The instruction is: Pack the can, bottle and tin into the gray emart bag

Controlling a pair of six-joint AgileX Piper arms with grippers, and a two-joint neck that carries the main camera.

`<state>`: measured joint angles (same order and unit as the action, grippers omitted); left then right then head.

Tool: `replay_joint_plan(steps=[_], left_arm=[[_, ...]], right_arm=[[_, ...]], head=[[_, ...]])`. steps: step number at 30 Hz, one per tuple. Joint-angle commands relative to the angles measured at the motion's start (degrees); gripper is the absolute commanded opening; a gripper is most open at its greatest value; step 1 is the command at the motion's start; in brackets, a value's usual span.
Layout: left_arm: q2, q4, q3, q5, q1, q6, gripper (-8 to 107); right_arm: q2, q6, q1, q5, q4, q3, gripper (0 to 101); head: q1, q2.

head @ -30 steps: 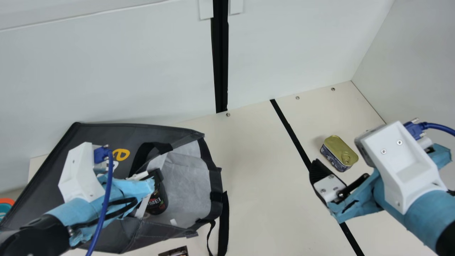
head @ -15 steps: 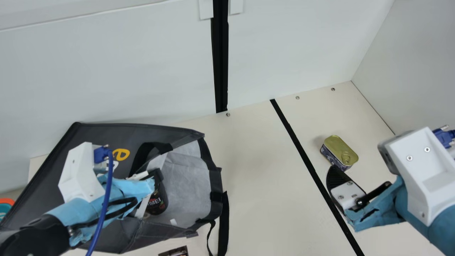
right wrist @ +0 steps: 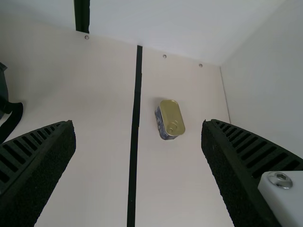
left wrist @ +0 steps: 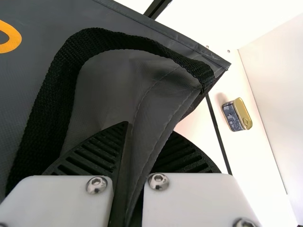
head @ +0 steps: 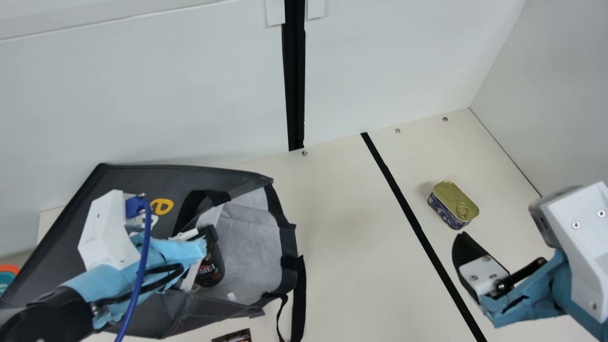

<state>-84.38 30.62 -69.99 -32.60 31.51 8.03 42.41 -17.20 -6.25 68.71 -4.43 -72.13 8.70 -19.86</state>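
The right gripper (right wrist: 137,124), wide open and empty near the tin (head: 453,202), should centre across the tin's narrow width before descending, while the left gripper (left wrist: 150,128) pinches the gray bag (head: 137,181).

Cream table (head: 342,213); black line (head: 403,204) running slantwise across it, small screws (head: 397,130) along its far edge. Pale back wall (head: 142,85) behind, split by a black upright strip (head: 295,76). Side wall (head: 560,95) at right. Main view, left edge: orange-and-teal object (head: 5,279), cut off. Bottom edge: dark printed item (head: 232,337), mostly cut off, kind unclear.
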Motion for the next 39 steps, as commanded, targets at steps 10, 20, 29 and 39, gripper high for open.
replay_joint_plan(steps=[10,20,29,39], left_arm=[[0.0,0.0,0.0,0.0,0.0,0.0,10],[0.0,0.0,0.0,0.0,0.0,0.0,10],[0.0,0.0,0.0,0.0,0.0,0.0,10],[0.0,0.0,0.0,0.0,0.0,0.0,10]], right_arm=[[-0.96,-5.45,-7.16,1.02,6.28,0.32,91],[-0.26,-9.0,-12.01,0.82,9.49,0.79,91],[1.49,-7.92,-12.31,-0.36,8.03,1.17,91],[4.73,-0.24,-6.05,-2.13,0.31,1.38,91]], head=[[1.3,-0.14],[1.3,-0.14],[1.3,-0.14],[1.3,-0.14]])
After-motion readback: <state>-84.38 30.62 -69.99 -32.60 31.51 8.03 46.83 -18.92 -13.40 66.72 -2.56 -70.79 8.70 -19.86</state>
